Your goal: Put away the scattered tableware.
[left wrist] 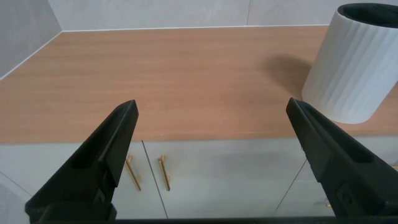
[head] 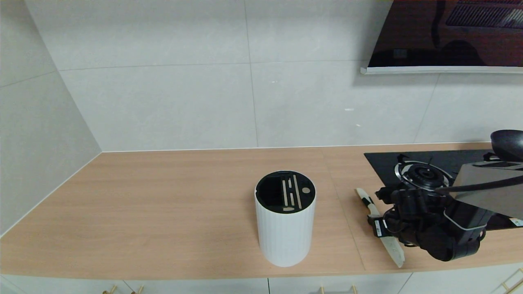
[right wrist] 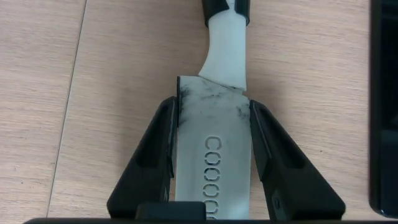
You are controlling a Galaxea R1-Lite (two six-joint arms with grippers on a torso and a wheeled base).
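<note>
A white knife [head: 393, 247] with a black-banded handle lies flat on the wooden counter [head: 163, 204], just left of the stove. My right gripper [head: 386, 228] is low over its middle. In the right wrist view its two black fingers press on either side of the knife's [right wrist: 214, 149] blade, so the right gripper [right wrist: 213, 106] is shut on it. A white ribbed holder [head: 286, 220] with a black slotted top stands upright at the counter's middle front. My left gripper [left wrist: 211, 155] hangs open with nothing in it, in front of the counter edge, the holder [left wrist: 354, 62] off to one side.
A black glass cooktop [head: 384, 161] with a burner [head: 425, 173] sits right behind the knife, a dark pan [head: 508, 143] on its far side. A range hood [head: 445, 36] hangs above. Tiled walls close the back and left. Cabinet handles [left wrist: 163, 173] sit below the counter edge.
</note>
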